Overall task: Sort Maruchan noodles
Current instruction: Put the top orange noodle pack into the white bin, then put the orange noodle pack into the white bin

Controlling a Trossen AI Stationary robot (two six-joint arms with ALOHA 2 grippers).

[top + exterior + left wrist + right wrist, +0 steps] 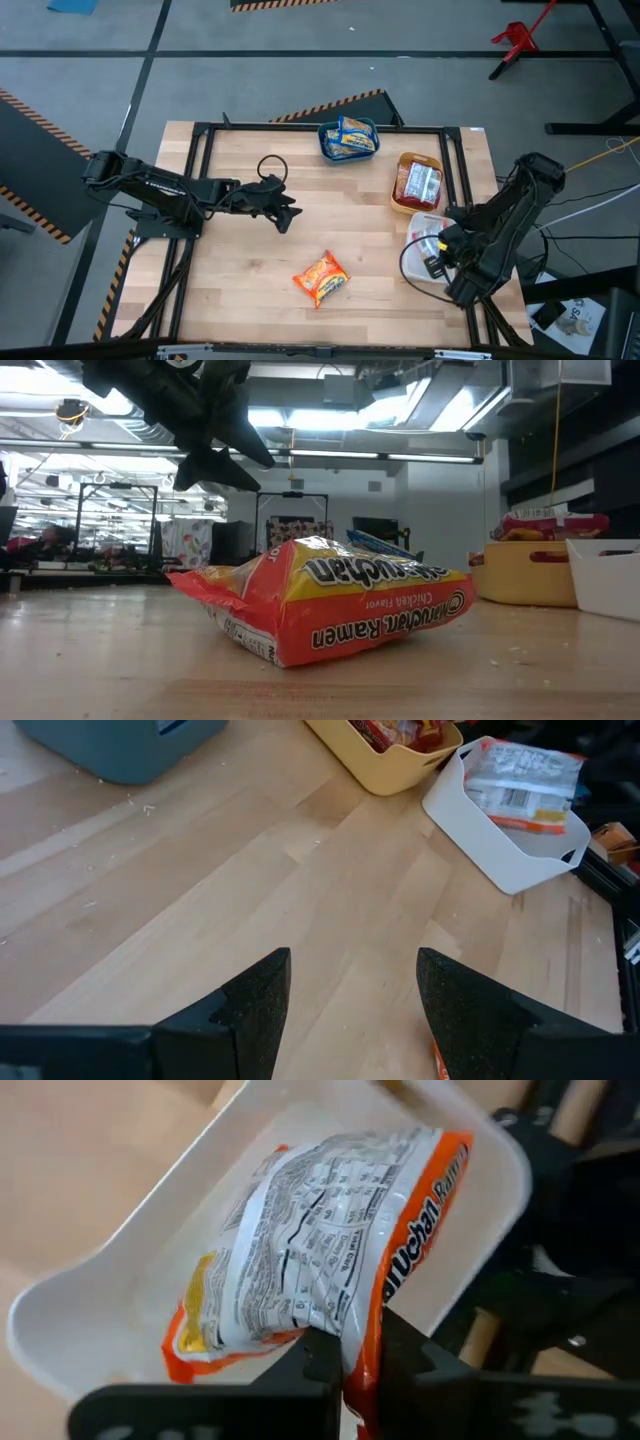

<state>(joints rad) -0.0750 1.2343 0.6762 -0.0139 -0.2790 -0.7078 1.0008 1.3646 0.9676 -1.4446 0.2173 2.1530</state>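
Note:
One orange Maruchan noodles packet (320, 278) lies flat on the wooden table near its front middle; it also fills the low view (320, 610). My left gripper (288, 215) hovers open above the table, left of centre, with nothing between its fingers (350, 970). At the right edge my right gripper (355, 1348) points steeply down over the white bin (420, 250), shut on a second orange packet (310, 1270) whose white printed back faces up. My right gripper pinches one orange edge of the packet (358, 1335) between its two fingers, coming from above and pointing down. The packet spreads away below the fingers, tilted, inside the white bin's walls (130, 1280). I cannot tell whether it rests on the bin's floor.
A teal bin (348, 138) holding blue-and-yellow packets stands at the far middle. A yellow bin (417, 183) with red packets sits beside it on the right, next to the white bin. A black frame (200, 180) borders the table. Bare wood lies between the arms.

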